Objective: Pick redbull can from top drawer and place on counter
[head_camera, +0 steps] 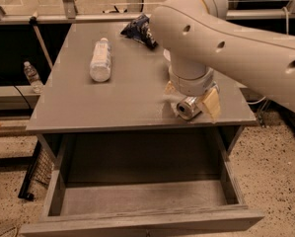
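The redbull can (187, 107) lies on its side between my gripper's fingers, its shiny round end facing the camera, just over the front right part of the grey counter (122, 98). My gripper (194, 105) hangs below the big white arm and is open around the can; one tan finger (211, 104) shows to the right of the can. The top drawer (137, 201) is pulled open below the counter and its inside shows nothing in it.
A clear plastic bottle with a white label (100, 59) lies on the counter's left part. A dark crumpled bag (139, 29) lies at the back. Another small bottle (32, 76) stands off to the left. A wire rack (36, 172) leans beside the cabinet.
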Controlling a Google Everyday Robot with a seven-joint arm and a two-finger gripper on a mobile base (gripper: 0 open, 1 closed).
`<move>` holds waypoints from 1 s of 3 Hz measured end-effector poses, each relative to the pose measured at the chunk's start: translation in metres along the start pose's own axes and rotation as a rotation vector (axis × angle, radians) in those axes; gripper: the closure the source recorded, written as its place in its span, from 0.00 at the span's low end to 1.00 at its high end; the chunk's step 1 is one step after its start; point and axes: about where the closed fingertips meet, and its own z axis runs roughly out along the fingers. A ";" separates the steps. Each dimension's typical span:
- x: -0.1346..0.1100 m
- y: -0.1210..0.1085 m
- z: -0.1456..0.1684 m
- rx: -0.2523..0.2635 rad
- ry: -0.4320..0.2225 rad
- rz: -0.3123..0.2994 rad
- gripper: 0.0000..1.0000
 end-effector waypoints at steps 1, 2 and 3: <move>0.000 0.000 0.000 0.000 0.000 0.000 0.00; 0.027 0.005 -0.018 0.003 0.042 0.037 0.00; 0.064 0.012 -0.045 0.017 0.108 0.085 0.00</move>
